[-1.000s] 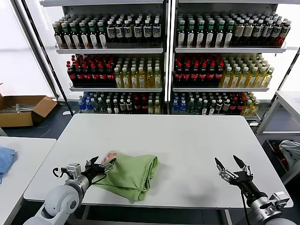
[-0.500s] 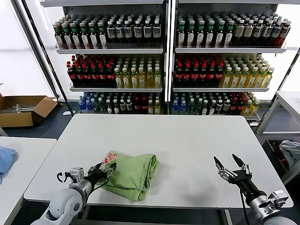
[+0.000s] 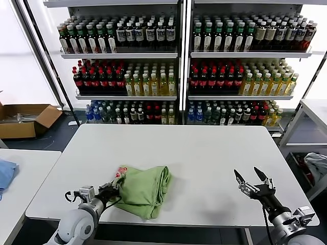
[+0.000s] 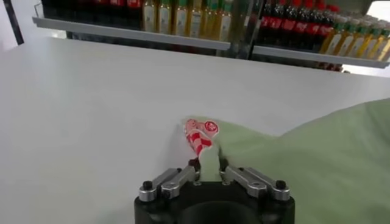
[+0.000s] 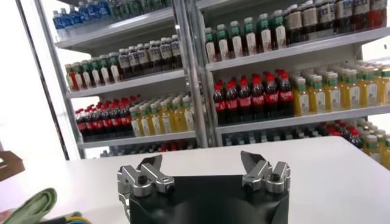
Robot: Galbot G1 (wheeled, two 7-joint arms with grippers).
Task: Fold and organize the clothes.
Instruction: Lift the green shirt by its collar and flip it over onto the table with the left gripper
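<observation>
The green shirt (image 3: 143, 190) lies loosely folded on the table (image 3: 204, 153) near its front-left edge, directly ahead of the left gripper (image 4: 207, 167), which pinches its near hem, while the right gripper (image 3: 252, 180) waits wide open, well apart.

There is one light green shirt (image 3: 144, 189), bearing one red-and-white printed patch (image 4: 200, 133), and it lies on one white table (image 3: 204, 158). Two grippers show, the left gripper (image 3: 113, 190) and the right gripper (image 3: 250, 180); behind them stand two shelving units (image 3: 181, 61) carrying three rows of bottles each, too many bottles to count. One cardboard box (image 3: 24, 120) sits on the floor, one blue cloth (image 3: 6, 172) lies on one side table (image 3: 23, 178), and one pale cloth (image 3: 317, 166) shows at the far right edge.
</observation>
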